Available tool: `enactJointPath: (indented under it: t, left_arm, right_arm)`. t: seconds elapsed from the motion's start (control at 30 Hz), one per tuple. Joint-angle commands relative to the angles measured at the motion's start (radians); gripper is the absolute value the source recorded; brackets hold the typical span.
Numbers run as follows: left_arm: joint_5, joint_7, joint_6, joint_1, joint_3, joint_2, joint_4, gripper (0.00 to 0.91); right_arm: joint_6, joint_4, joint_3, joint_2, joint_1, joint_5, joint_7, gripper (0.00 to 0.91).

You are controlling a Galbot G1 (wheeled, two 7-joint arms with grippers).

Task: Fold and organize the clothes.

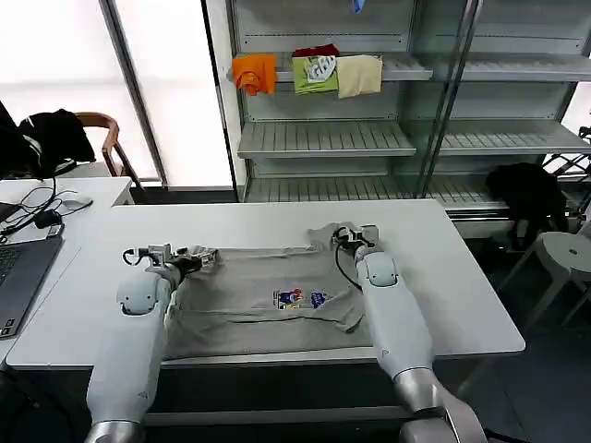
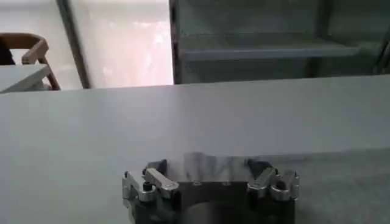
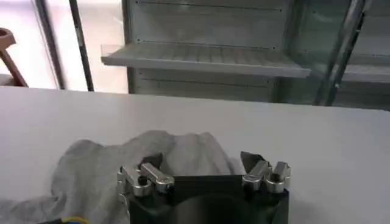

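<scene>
Fabric of the grey shirt [image 1: 268, 300] could slip free if you lift now, since left gripper [image 1: 171, 256] and right gripper [image 1: 355, 234] gape wide above its far edge.

— What does the left wrist camera see?
— The left tool [image 2: 210, 164] low over the tabletop [image 2: 122, 122], jaws spread wide, grey shirt [image 2: 341, 182] cloth under and beside it.
— And beyond?
— Bare tabletop, then a shelf [image 2: 268, 49], with a wooden chair [image 2: 36, 52] at the far edge.
</scene>
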Motion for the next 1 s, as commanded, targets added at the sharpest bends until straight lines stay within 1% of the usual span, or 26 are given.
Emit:
enactJointPath:
  t: [0.03, 0.1, 0.13, 0.17, 0.2, 0.23, 0.63, 0.83, 0.93, 1.0]
  left_arm:
    - [-0.005, 0.003, 0.001, -0.006, -0.002, 0.005, 0.02, 0.413]
    - [-0.003, 0.004, 0.001, -0.002, -0.002, 0.003, 0.021, 0.302]
    - [-0.003, 0.004, 0.001, 0.001, -0.002, 0.002, 0.02, 0.191]
    - [-0.003, 0.005, 0.001, 0.003, -0.001, 0.001, 0.019, 0.151]
    - [-0.003, 0.006, 0.001, 0.005, -0.001, 0.001, 0.017, 0.03]
    - [-0.003, 0.009, 0.001, 0.006, -0.001, 0.001, 0.016, 0.01]
    - [-0.007, 0.037, 0.001, 0.022, 0.004, -0.003, -0.012, 0.0]
    - [-0.088, 0.027, -0.003, 0.034, 0.003, -0.004, -0.058, 0.0]
    - [-0.122, 0.018, -0.004, 0.044, 0.002, 0.002, -0.098, 0.0]
    - [-0.157, 0.007, -0.004, 0.055, 0.0, 0.006, -0.125, 0.0]
  right_arm:
    - [-0.006, -0.013, -0.004, 0.049, 0.007, -0.003, 0.0, 0.0]
    - [0.001, -0.015, -0.009, 0.049, 0.002, -0.003, -0.003, 0.0]
    - [0.001, -0.014, -0.005, 0.049, -0.001, -0.004, -0.005, 0.0]
    - [0.001, -0.013, -0.003, 0.049, -0.003, -0.003, -0.006, 0.0]
    - [0.0, -0.011, -0.003, 0.049, -0.005, -0.003, -0.007, 0.0]
    - [0.0, -0.007, -0.004, 0.049, -0.01, -0.002, -0.009, 0.0]
    - [0.004, 0.094, -0.003, 0.049, -0.062, 0.015, -0.039, 0.0]
    - [0.015, 0.209, -0.005, 0.049, -0.094, 0.093, -0.034, 0.0]
    - [0.006, 0.272, 0.003, 0.049, -0.111, 0.106, -0.031, 0.0]
    - [-0.013, 0.332, 0.001, 0.047, -0.131, 0.126, -0.028, 0.0]
